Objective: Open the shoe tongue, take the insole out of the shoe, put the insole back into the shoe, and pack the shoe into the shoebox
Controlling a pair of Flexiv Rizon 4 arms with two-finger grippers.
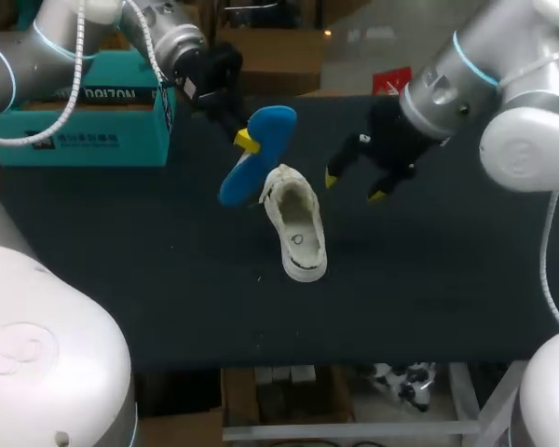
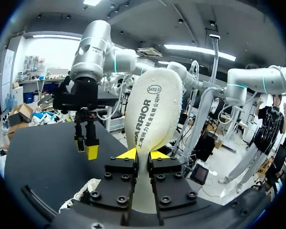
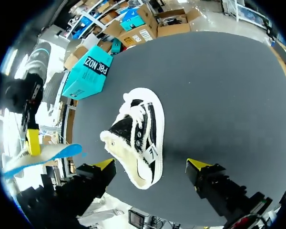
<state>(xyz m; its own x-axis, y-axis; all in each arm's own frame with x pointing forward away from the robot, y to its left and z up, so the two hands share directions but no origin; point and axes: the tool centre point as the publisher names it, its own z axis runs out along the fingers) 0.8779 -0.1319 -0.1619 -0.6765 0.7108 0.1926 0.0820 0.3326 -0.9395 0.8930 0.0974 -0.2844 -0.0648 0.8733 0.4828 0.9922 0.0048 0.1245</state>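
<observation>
Here, our left gripper [image 1: 245, 142] is clamped on the blue insole [image 1: 272, 126], holding it in the air just beside the shoe [image 1: 296, 223], which lies mid-table [image 1: 429, 279]. Our right gripper [image 1: 354, 186] hovers near the shoe, fingers apart. The teal box [image 1: 84, 121] sits at the table's far left.
</observation>
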